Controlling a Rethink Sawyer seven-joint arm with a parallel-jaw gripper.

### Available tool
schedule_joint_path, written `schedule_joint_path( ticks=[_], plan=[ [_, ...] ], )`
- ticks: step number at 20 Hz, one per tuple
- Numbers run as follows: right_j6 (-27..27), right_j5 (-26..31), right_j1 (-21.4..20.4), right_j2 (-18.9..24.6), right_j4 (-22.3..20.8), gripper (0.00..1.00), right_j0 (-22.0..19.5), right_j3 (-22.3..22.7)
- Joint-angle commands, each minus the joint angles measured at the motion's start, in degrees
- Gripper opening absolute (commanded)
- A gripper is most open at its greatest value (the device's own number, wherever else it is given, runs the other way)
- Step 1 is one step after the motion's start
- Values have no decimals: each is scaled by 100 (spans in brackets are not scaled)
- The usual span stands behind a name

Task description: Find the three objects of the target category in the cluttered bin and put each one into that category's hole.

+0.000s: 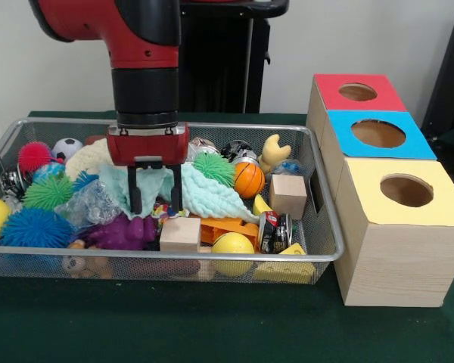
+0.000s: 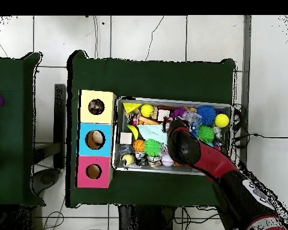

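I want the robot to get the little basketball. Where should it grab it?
Probably straight down from above, closing the hand across the widest part of the basketball. It is round, so any pair of opposite sides works, and its top is bare while the green spiky ball and wooden cube crowd its sides.

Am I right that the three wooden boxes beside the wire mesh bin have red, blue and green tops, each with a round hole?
Not quite: the third wooden box has a yellow top, not green. The front view shows the red-topped box, the blue-topped box and the yellow one in a row beside the wire mesh bin, each with a round hole.
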Motion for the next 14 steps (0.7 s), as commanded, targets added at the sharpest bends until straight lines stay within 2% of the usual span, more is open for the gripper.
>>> schedule_joint_path(
  ticks=[1,11,14],
  plan=[
    [1159,0,280,466,-132,100,-185,171],
    [1203,-80,517,598,-150,100,-233,238],
    [1219,-236,731,650,-208,100,-259,209]
  ],
)
